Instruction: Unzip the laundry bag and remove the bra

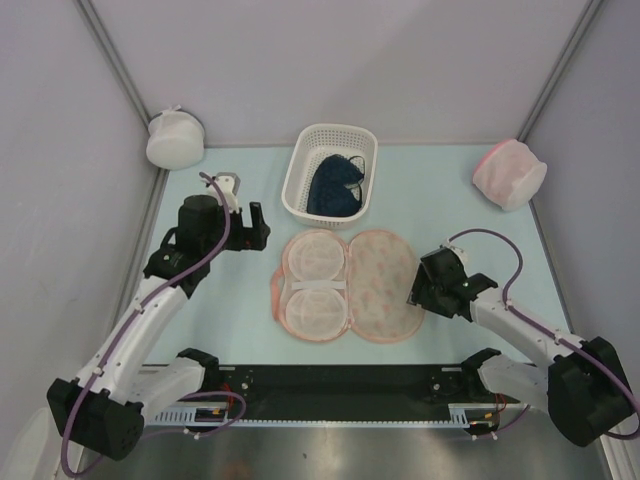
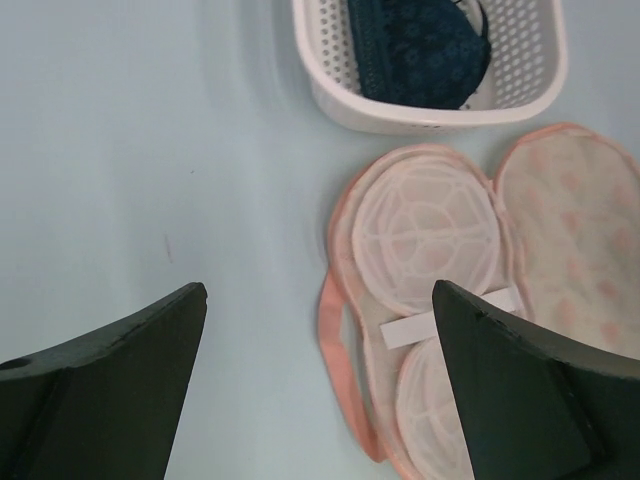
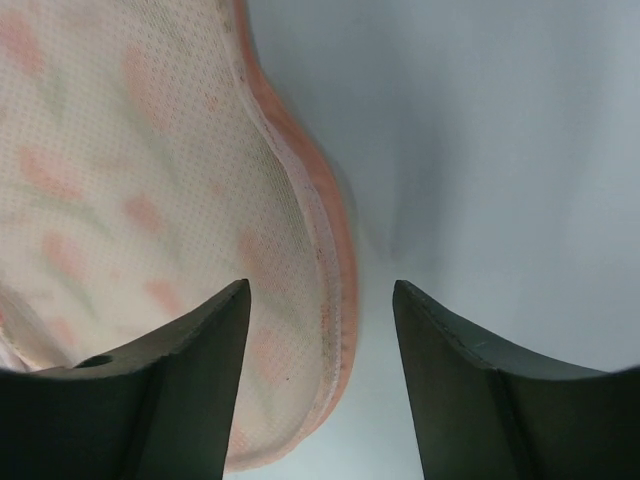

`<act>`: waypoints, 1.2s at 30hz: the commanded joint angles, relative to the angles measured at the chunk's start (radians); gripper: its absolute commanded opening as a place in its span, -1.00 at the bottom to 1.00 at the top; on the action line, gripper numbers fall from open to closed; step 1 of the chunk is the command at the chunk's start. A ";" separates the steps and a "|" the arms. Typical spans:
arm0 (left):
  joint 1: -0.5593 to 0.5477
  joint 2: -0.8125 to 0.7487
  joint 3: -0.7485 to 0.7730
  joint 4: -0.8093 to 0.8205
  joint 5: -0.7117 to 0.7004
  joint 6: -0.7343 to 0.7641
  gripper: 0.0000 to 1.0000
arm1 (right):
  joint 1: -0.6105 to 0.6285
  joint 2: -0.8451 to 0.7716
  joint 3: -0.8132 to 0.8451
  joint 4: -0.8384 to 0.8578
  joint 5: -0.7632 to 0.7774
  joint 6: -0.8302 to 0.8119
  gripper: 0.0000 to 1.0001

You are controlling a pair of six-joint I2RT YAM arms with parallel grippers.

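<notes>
The laundry bag (image 1: pixel 345 285) lies spread open flat on the pale table, one half showing white mesh cups (image 2: pixel 425 225), the other printed beige fabric (image 3: pixel 150 180) with pink edging. The dark navy bra (image 1: pixel 335 185) lies in the white basket (image 1: pixel 292 190) behind the bag, and in the left wrist view the bra (image 2: pixel 420 50) and the basket (image 2: pixel 540 90) both show. My left gripper (image 1: pixel 255 225) hangs open over the table left of the bag, holding nothing. Low at the bag's right rim, my right gripper (image 1: pixel 415 295) is open, its jaws straddling the pink edge (image 3: pixel 335 230).
A round white mesh pouch (image 1: pixel 175 138) sits at the back left corner. A pink-and-white mesh pouch (image 1: pixel 510 172) sits at the back right. Grey walls close in both sides and the back. A black rail (image 1: pixel 340 380) runs along the near edge between the arm bases.
</notes>
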 commanded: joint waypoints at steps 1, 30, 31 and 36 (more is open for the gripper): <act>0.035 -0.083 -0.066 0.030 -0.063 0.013 1.00 | -0.003 0.030 0.000 0.033 -0.027 -0.002 0.16; 0.055 -0.101 -0.084 0.028 -0.039 0.016 0.99 | 0.020 -0.177 0.279 -0.336 0.102 0.056 -1.00; 0.054 -0.103 -0.084 0.028 -0.037 0.017 0.99 | 0.035 -0.179 0.308 -0.327 0.099 0.056 -1.00; 0.055 -0.109 -0.086 0.028 -0.036 0.016 0.99 | 0.222 -0.150 0.383 -0.270 0.140 0.071 -1.00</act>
